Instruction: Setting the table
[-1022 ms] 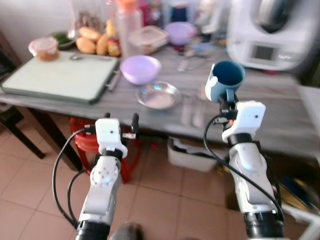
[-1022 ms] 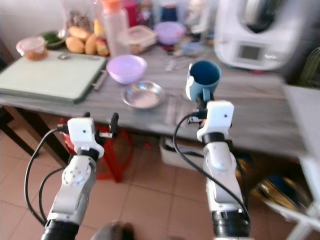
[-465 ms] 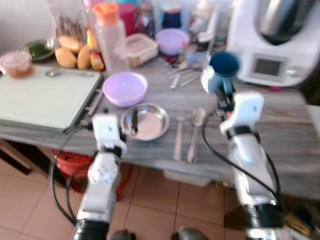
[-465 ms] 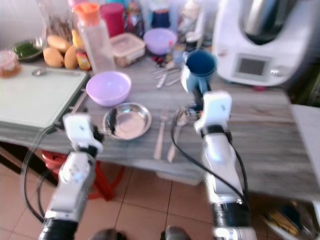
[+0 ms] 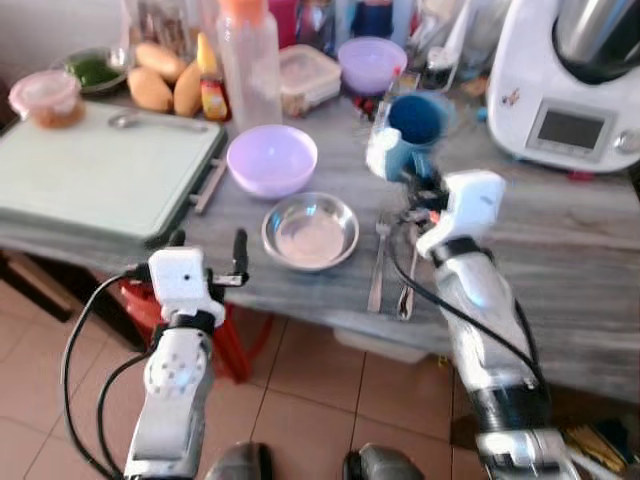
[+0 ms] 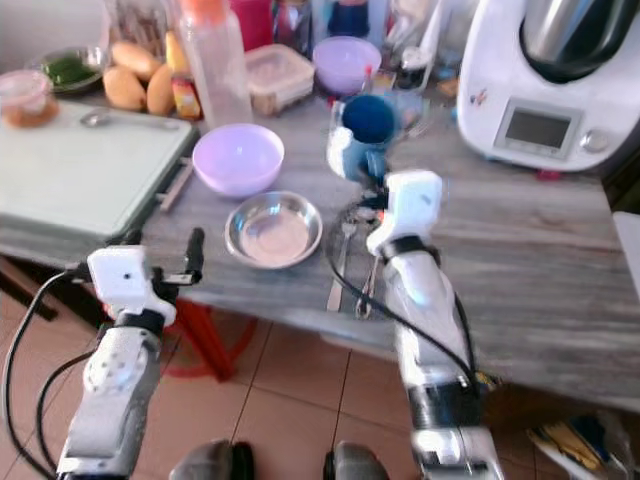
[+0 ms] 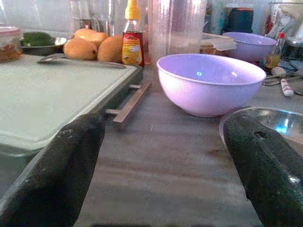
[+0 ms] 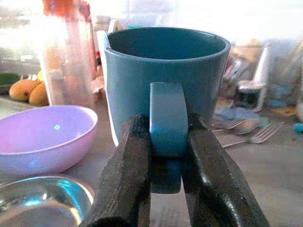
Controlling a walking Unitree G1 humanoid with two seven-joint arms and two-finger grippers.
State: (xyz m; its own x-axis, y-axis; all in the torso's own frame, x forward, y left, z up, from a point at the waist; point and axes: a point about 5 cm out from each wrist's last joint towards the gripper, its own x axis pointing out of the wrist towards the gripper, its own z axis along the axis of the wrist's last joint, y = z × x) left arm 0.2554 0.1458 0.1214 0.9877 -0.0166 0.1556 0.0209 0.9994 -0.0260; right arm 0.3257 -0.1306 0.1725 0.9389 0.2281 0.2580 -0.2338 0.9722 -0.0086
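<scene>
Right pincer [image 8: 163, 156] grips the upright blue mug [image 5: 408, 135] by its handle, above the surface [image 5: 560, 240], at two o'clock from the steel bowl [image 5: 310, 230]; left pincer [image 5: 208, 255] released.

Mug [image 8: 165, 80]: teal, smooth, satin glaze. Table [image 5: 560, 250]: grey wood grain, matt. Steel dish [image 5: 310, 230] beside the mug: shiny metal. Lilac bowl [image 7: 210, 82] behind the dish: glossy, looks plastic. Gripper fingers [image 7: 71, 175]: matt black, slightly rough.

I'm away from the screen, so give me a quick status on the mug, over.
Right gripper shut on blue mug handle, held above the table. Left gripper open, just inside the table edge. Fork and spoon lie below the mug.
</scene>
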